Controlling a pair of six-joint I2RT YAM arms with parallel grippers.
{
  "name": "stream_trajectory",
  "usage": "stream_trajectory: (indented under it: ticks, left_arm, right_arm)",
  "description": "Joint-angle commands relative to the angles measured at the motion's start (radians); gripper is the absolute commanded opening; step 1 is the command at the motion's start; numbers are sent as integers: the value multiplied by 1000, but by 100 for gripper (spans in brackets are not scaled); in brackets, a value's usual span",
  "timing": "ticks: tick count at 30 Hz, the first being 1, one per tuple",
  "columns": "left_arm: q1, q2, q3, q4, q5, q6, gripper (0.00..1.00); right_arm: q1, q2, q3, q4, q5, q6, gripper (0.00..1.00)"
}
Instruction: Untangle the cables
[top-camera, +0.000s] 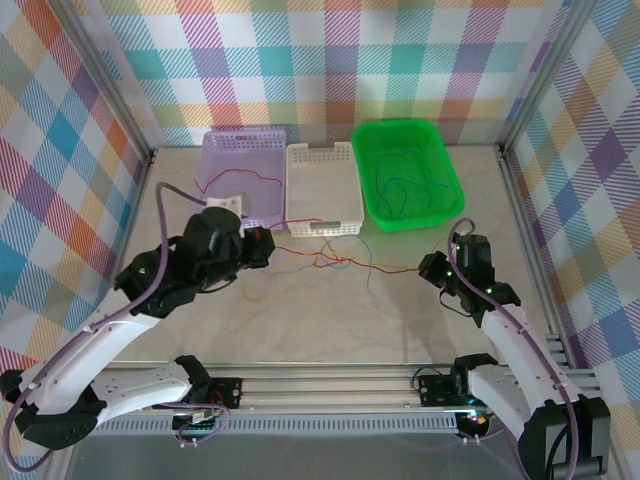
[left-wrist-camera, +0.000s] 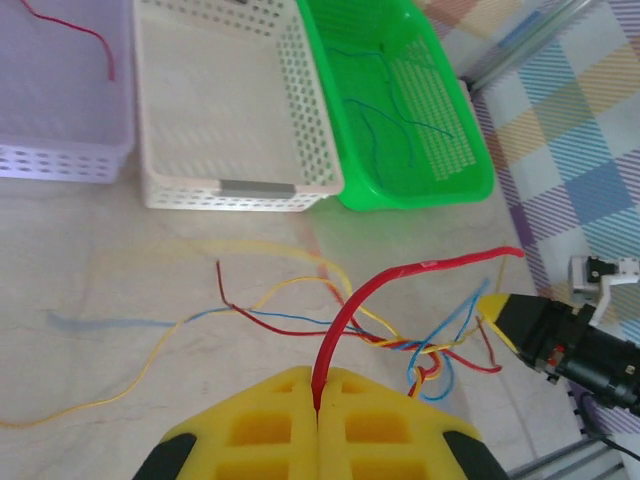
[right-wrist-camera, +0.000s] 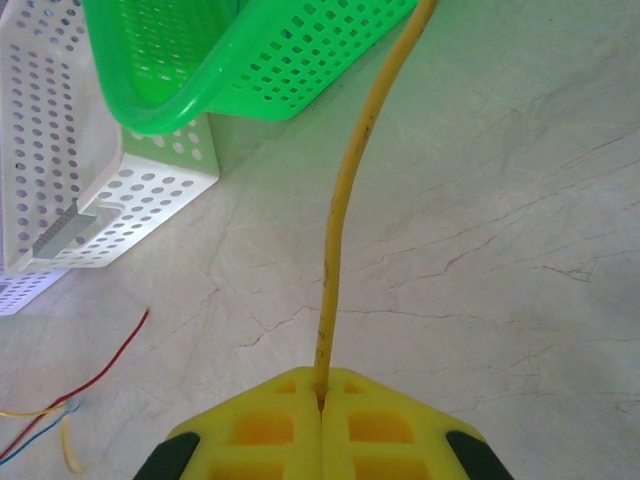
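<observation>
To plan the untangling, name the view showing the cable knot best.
The left wrist view: the knot is close, its red, yellow and blue strands distinct. The top external view shows the knot small, mid-table. The right wrist view catches loose strand ends at its edge.

Lighting is bright, even and diffuse from overhead, with faint soft shadows on the table (top-camera: 330, 320); the top view is sharp, while the red cable (left-wrist-camera: 420, 267) and yellow cable (right-wrist-camera: 335, 240) blur near each wrist lens.
</observation>
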Motion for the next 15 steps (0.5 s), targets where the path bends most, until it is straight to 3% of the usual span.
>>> stream_trajectory:
  ticks: [1, 15]
  left_arm:
    - [71, -34, 116, -179, -59, 103, 0]
    - [142, -19, 348, -403, -184, 223, 0]
  right_arm:
    - [-35, -1, -25, -40, 109, -1, 0]
    - [-63, -21, -35, -74, 148, 0, 0]
